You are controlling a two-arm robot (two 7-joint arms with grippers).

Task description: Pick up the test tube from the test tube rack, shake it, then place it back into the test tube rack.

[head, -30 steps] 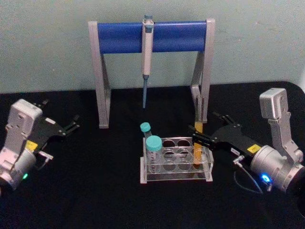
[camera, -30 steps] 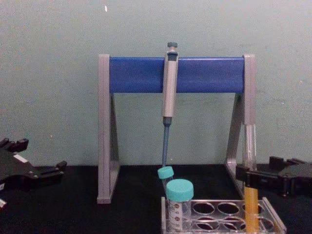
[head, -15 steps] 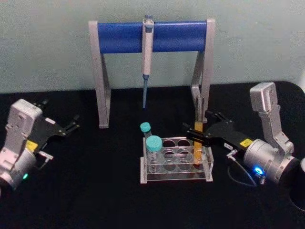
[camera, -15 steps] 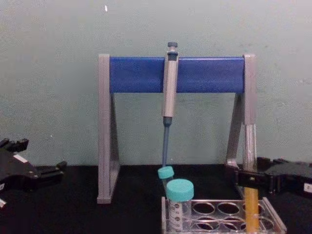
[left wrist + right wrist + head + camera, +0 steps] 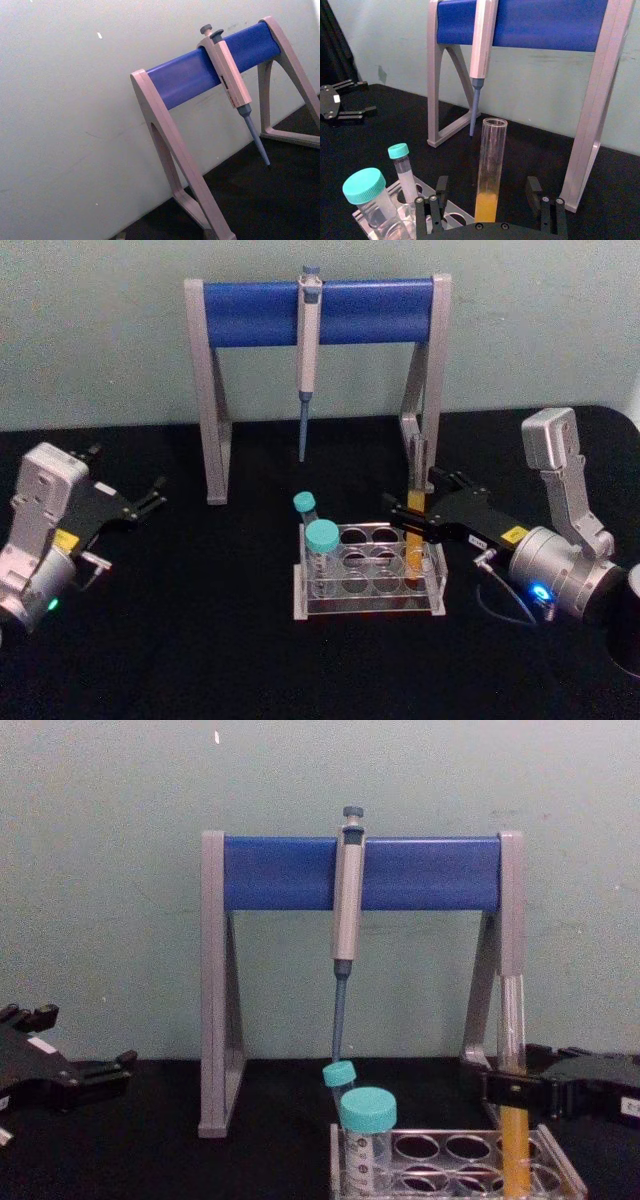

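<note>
At the 3 o'clock end of the low clear plastic rack with round holes (image 5: 368,606), the tall thin glass test tube with orange-yellow liquid (image 5: 413,562) stands upright in its hole, not yet lifted. Over the past second my right gripper (image 5: 486,186) has barely moved, and its black fingers (image 5: 438,197) still reach past the tube on both sides as they did before. In the wrist view there is a gap on each side of the glass, so the jaws are wide and straddling, not gripping. I judge the approach finished and the squeeze next, just above the liquid line. The forearm lies low over the black table (image 5: 200,640), pointing toward 10 o'clock, with the wrist kinked upward behind it. The wide teal-capped tubes (image 5: 322,536) sit at the rack's 9 o'clock end, well apart from my fingers. Behind, the grey pipette (image 5: 307,332) hangs on the grey-and-blue stand (image 5: 250,315). My left gripper (image 5: 128,485) rests parked at 9 o'clock, fingers spread, holding nothing.
</note>
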